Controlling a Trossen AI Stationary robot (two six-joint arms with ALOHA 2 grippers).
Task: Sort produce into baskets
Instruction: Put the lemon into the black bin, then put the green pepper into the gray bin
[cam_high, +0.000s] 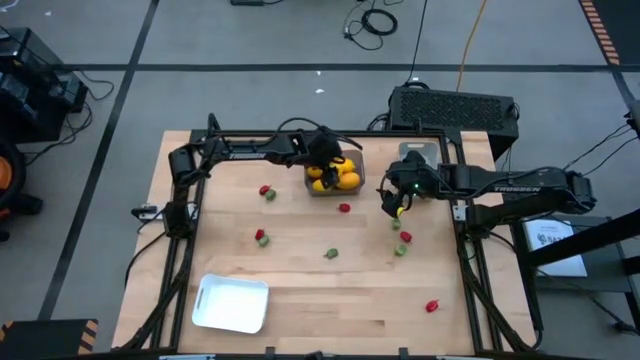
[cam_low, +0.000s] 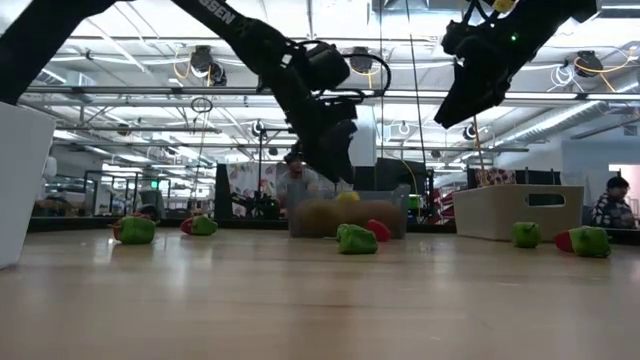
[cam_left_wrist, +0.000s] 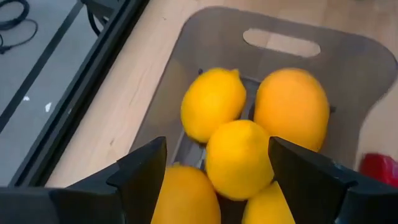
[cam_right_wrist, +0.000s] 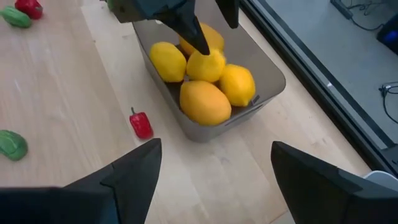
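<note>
Left gripper (cam_high: 326, 152), high view: poised directly over dark grey square bin (cam_high: 335, 176) at far middle of wooden table (cam_high: 300, 290); fingers hidden by wrist, bin packed with yellow and orange fruits (cam_high: 340, 178). Right gripper (cam_high: 396, 200): raised just right of that bin, near pale grey narrow bin (cam_high: 420, 155) at far right edge. White rounded tray (cam_high: 232, 304): near left corner, well apart from both arms. Small red and green pieces scattered loose: pair (cam_high: 267, 191) left of dark bin, red piece (cam_high: 344, 208) just in front of it, pair (cam_high: 261, 237) at mid-left, green piece (cam_high: 331, 254) at centre, red and green cluster (cam_high: 402, 243) below right gripper, red piece (cam_high: 432, 306) near right front.

Low view: left gripper (cam_low: 325, 160) hanging above dark bin (cam_low: 348, 216), clear of its rim; right gripper (cam_low: 465, 100) higher, off to one side. Green piece (cam_low: 355, 239) with red one well behind it, in front of bin; further green pieces at table's far sides (cam_low: 137, 230) (cam_low: 590, 241). Pale bin (cam_low: 518, 211) beyond.

Left wrist view: own fingers (cam_left_wrist: 143, 174) spread wide, nothing between them, straddling topmost yellow fruit (cam_left_wrist: 238, 158) without visible contact; five fruits heaped in bin (cam_left_wrist: 348, 68).

Right wrist view: own fingers (cam_right_wrist: 134, 168) spread, holding nothing; left gripper's fingertip (cam_right_wrist: 193, 34) just above fruit pile (cam_right_wrist: 205, 102); red pepper-shaped piece (cam_right_wrist: 141, 124) on table beside bin wall (cam_right_wrist: 273, 78).
</note>
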